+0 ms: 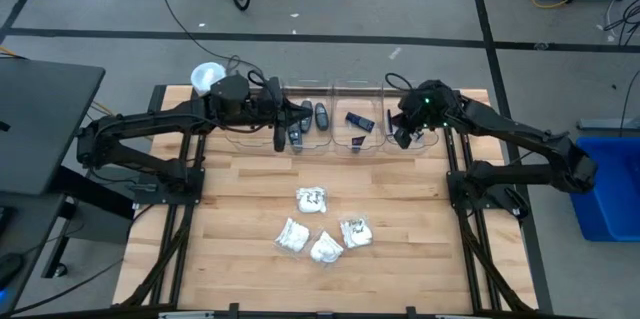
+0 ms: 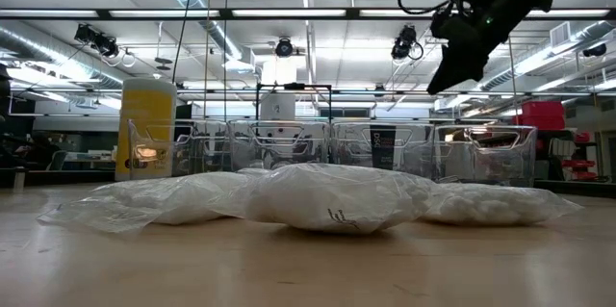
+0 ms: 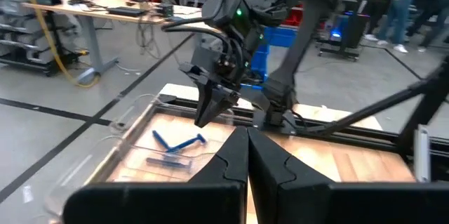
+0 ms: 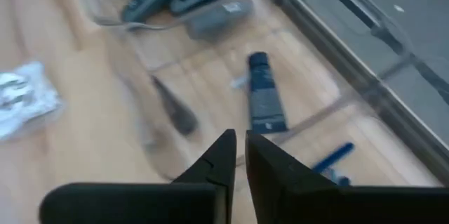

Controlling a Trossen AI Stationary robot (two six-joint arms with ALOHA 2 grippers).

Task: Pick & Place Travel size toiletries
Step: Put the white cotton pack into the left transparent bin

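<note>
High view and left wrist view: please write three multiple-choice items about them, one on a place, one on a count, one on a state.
1. The blue razors lie: A) on bare wood; B) in a clear bin; C) on the floor.
2. White packets on the table: A) two; B) four; C) six.
3. The left gripper is: A) wide open; B) holding a bottle; C) shut and empty.
Key: 1 B, the bin's walls surround them; 2 B, four show on the wood; 3 C, its fingers meet with nothing between.
</note>
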